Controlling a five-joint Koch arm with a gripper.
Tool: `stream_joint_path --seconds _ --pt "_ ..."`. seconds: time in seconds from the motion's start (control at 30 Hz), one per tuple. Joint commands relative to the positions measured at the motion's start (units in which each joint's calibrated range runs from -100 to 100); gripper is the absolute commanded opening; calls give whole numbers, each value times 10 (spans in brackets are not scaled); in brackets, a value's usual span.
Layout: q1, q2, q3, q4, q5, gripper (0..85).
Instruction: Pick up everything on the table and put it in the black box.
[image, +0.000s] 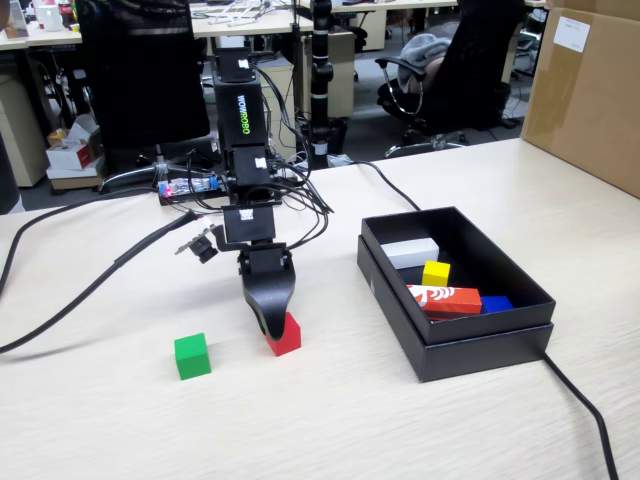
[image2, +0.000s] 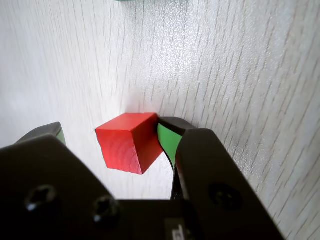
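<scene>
the red cube (image2: 127, 142) is being straddled on the counter (image: 330, 420) by the gripper (image2: 112, 142), whose jaws are parted: one is touching the cube's side, the other is standing apart, so nothing is being gripped yet. the green cube (image: 191, 356) is being left nearby, while the yellow cube (image: 436, 272) is already lying inside the black box (image: 470, 345).

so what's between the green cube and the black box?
In the fixed view, the red cube with the end effector down over it sits between the green cube and the black box; beyond that, bare table.
</scene>
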Motion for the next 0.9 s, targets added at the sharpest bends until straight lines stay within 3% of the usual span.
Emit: stream_joint_path --seconds 0.0,0.37,0.57,0.87 --pt "5 -12 19 26 -6 394" --pt "15 -14 -12 -6 -20 370" --pt "16 -28 -17 -19 -21 61" --pt "19 -29 -24 -27 -21 36"
